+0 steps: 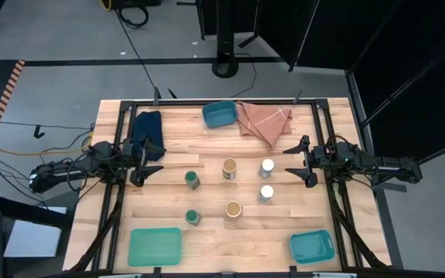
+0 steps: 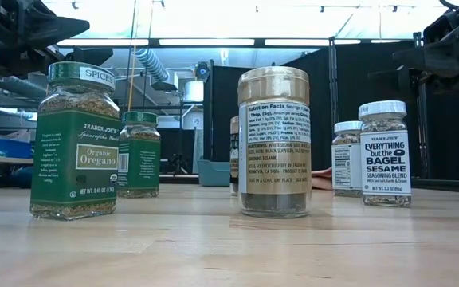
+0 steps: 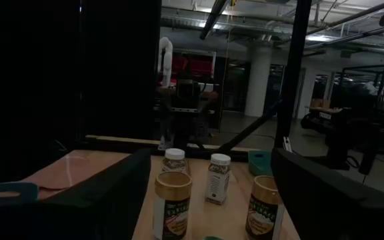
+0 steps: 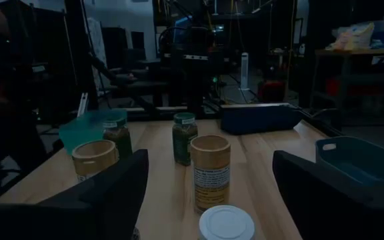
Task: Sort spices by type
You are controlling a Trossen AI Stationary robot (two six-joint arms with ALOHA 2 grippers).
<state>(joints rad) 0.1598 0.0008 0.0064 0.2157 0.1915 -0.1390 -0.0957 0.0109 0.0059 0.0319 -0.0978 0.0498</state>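
High view: table (image 1: 207, 232) wood. Left gripper (image 1: 154, 161) at left edge, fingers apart, holding nothing; right gripper (image 1: 293, 162) at right edge, fingers apart, empty. Teal trays: flat one (image 1: 155, 246) near-left corner, one (image 1: 312, 247) near-right, one (image 1: 220, 115) far centre beside pink cloth (image 1: 263, 121); dark cloth (image 1: 146, 126) far left. Jars mid-table in three pairs: green (image 1: 192, 180), (image 1: 193, 218) left; tan (image 1: 229, 168), (image 1: 232, 209) centre; white (image 1: 266, 168), (image 1: 266, 194) right. All upright, apart.
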